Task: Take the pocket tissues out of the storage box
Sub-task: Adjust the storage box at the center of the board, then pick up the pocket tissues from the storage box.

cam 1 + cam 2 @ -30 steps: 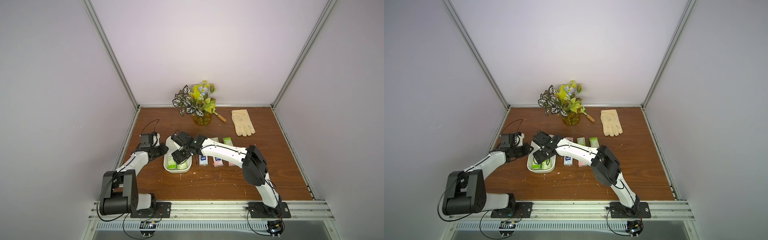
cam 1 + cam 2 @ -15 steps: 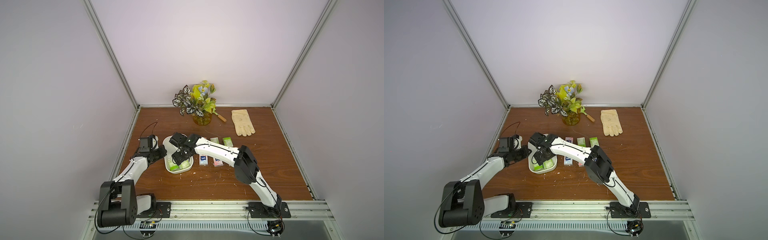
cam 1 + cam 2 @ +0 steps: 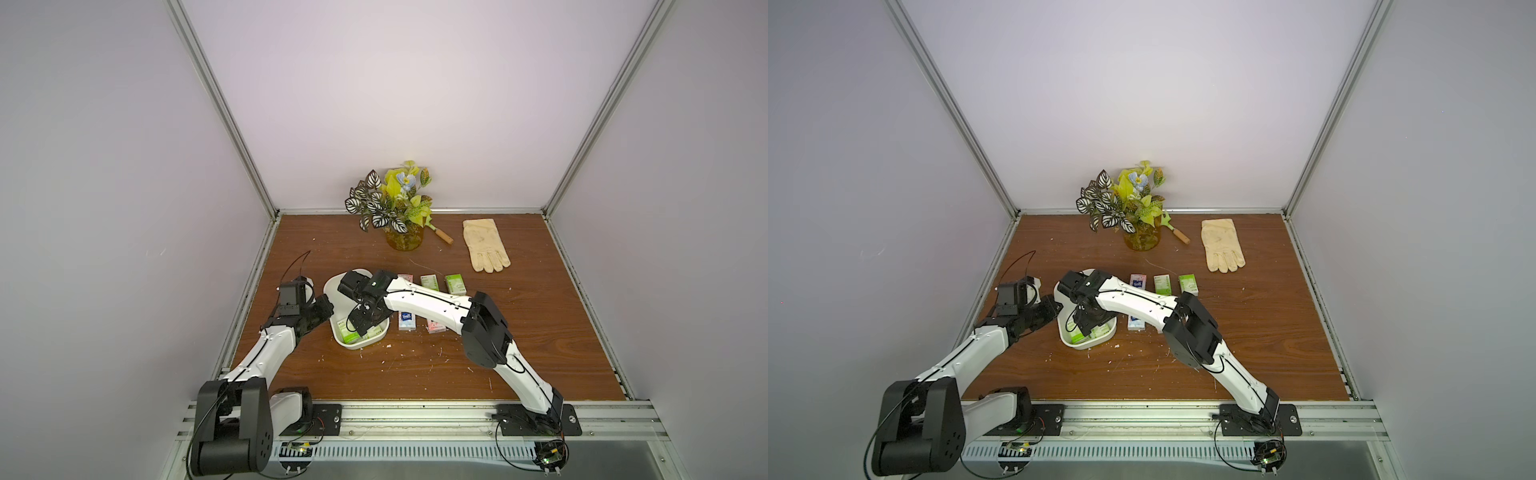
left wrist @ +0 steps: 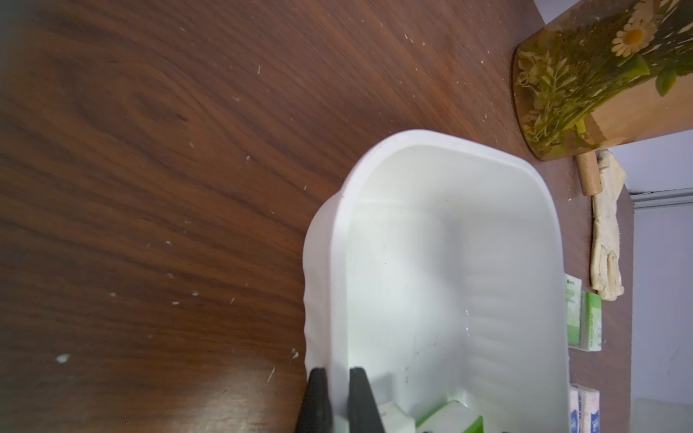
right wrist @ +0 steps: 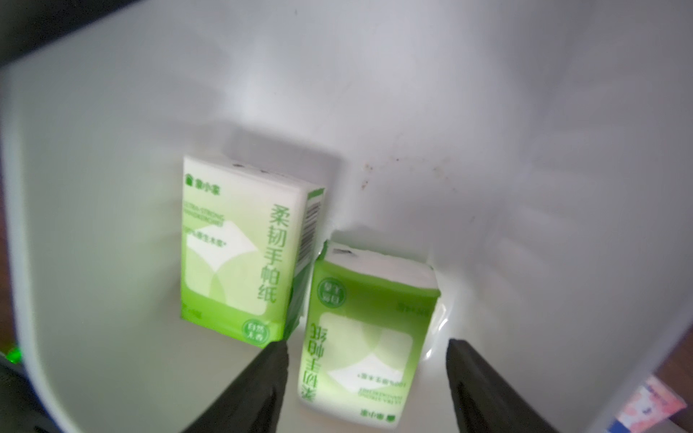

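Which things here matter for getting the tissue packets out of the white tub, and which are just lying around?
Job: storage box, its wall pinched by the left gripper; two green packets inside, right gripper open over one; packets already out on the table.
Lying about: potted plant, cream glove, wooden handle.
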Robot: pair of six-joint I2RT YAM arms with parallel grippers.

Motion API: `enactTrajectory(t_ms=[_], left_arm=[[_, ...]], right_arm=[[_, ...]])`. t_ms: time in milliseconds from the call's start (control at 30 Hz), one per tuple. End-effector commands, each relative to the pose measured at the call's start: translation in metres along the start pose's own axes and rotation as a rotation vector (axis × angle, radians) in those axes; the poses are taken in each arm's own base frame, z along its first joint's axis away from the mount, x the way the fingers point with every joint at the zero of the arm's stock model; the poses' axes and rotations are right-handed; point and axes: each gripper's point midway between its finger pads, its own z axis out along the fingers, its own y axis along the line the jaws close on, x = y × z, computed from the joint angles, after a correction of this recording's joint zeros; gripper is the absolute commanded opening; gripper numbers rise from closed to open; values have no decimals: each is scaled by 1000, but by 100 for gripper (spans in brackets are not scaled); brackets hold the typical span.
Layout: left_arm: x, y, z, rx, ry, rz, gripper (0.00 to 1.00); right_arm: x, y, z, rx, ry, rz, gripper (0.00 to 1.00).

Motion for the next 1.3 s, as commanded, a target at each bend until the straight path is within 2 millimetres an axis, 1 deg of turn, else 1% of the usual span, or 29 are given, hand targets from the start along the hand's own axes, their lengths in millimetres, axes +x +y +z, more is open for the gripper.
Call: enactTrajectory(t_ms=[0,100,333,400,567,633,733,800,900,1067,1200,1267], left_arm=[[-3,-5,-1,12,-23,0,3],[-3,-6,-1,11,-23,0,3],[-1,-9,-2,20,-27,-4,3],[-2,-9,-2,20,-31,-2,3],[-2,-9,-3,18,-31,-1,3],[-2,-9,-3,19,-33,0,3],[-1,-9,-3,20,-32,0,3],[-2,-10,-3,21,-34,1,3],[-2,-10,-4,22,-35,0,3],[-1,-9,-5,18,-34,3,3],[0,-8,-4,15,-30,5,4],[-1,-8,-4,11,-32,7,8]], right_arm=[[10,-4,8,38,42,8,74],[16,-6,18,49,66,9,74],[23,-4,37,59,95,9,73],[23,-6,40,73,94,11,71],[30,-14,48,119,118,2,72],[29,-19,47,152,117,-5,74],[19,-29,38,214,81,-17,78],[14,-31,35,226,69,-19,79],[19,-30,45,216,95,-22,79],[28,-20,61,158,128,-14,73],[19,-10,56,107,100,-8,65],[9,-5,46,82,70,-13,63]])
